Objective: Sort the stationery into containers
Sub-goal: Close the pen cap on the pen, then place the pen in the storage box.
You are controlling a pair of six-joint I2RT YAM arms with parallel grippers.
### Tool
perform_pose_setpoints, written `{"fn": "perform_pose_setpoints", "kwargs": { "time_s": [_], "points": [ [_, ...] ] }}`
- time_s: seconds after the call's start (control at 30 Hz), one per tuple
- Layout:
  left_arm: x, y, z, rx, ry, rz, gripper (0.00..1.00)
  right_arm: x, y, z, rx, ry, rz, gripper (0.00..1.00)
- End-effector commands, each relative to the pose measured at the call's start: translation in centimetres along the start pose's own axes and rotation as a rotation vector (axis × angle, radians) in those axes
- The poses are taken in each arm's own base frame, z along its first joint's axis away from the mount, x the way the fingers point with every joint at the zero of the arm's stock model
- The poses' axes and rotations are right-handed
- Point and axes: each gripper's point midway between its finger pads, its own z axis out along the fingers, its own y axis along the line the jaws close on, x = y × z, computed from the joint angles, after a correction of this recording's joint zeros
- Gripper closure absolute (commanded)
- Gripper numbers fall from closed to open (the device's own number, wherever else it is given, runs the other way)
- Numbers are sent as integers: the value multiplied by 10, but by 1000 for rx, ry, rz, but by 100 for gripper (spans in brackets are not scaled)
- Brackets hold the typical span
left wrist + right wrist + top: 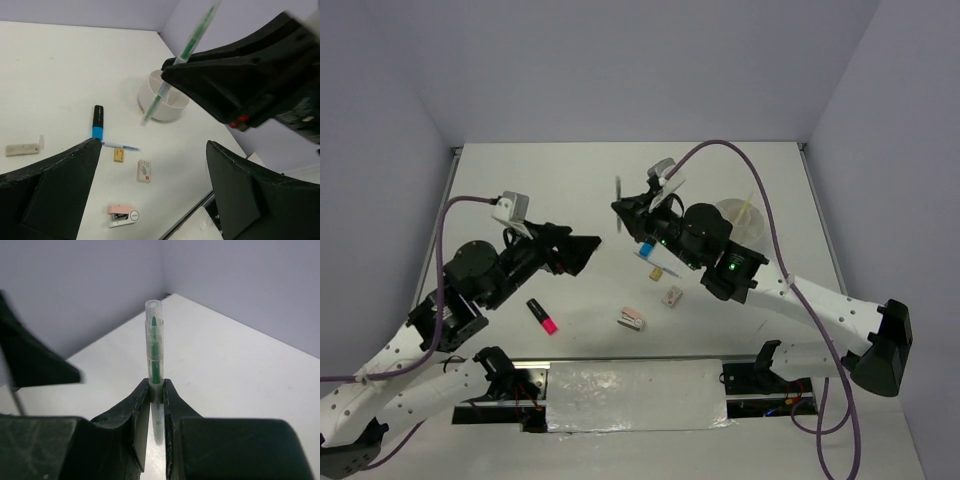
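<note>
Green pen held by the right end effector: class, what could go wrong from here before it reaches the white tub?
1. The right end effector holds the green pen only at its fingertips, with a long part sticking out, so the pen may pivot or slip.
2. The open left end effector hangs close by, so the arms might clash.

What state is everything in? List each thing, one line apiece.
left gripper: open, empty.
right gripper: shut on the green pen.
green pen: clamped, held in the air, clear cap on.
white tub: upright.
pale yellow pen: standing in the tub.
pink-ended highlighter: lying flat, outside the tub.
blue-ended marker: lying flat, outside the tub.
pink stapler: closed, lying outside the tub.
</note>
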Motion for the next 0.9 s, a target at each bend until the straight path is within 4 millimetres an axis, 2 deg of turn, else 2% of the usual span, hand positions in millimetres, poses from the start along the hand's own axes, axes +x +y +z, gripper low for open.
{"fn": "perform_pose_setpoints", "kwargs": {
  "time_s": [0.0, 0.03, 0.07, 0.1, 0.17, 0.2, 0.23, 0.3, 0.33, 0.37, 0.4, 0.43, 0.47, 0.5, 0.73, 0.87],
  "points": [
    [-41, -4, -20, -72, -29, 16, 1, -15, -51, -6, 200, -126, 81, 100],
    [-48, -2, -24, -100, -41, 14, 1, -7, -79, -12, 290, -101, 82, 100],
    [-66, 1, -31, -143, -85, 15, 1, -5, -96, -22, 345, -105, 105, 100],
    [-70, 5, -36, -167, -88, 23, 1, -5, -111, -30, 381, -107, 111, 100],
    [-69, 19, -47, -237, -74, 54, 1, -6, -162, -60, 560, -129, 120, 100],
    [-66, 23, -49, -255, -61, 67, 1, -6, -179, -72, 632, -133, 117, 100],
    [-57, 31, -52, -279, -32, 87, 1, -3, -209, -90, 743, -128, 91, 100],
    [-42, 40, -54, -303, 19, 126, 1, -7, -241, -119, 904, -164, 69, 100],
    [-26, 49, -53, -324, 68, 148, 1, -8, -263, -136, 986, -176, 68, 100],
    [-17, 54, -52, -335, 98, 164, 1, -8, -273, -143, 1023, -179, 68, 100],
    [-10, 60, -53, -354, 116, 172, 1, 1, -282, -147, 1058, -149, 74, 100],
    [5, 71, -53, -388, 150, 178, 1, 2, -290, -151, 1083, -152, 93, 100],
    [8, 75, -54, -404, 155, 178, 1, 5, -302, -158, 1116, -148, 97, 100],
    [12, 80, -55, -426, 164, 181, 1, 12, -307, -154, 1107, -134, 101, 100],
    [13, 80, -58, -413, 161, 186, 1, 50, -336, -151, 1159, -70, 123, 100],
    [16, 81, -58, -416, 173, 187, 1, 66, -343, -153, 1183, -47, 141, 100]
  ]
}}
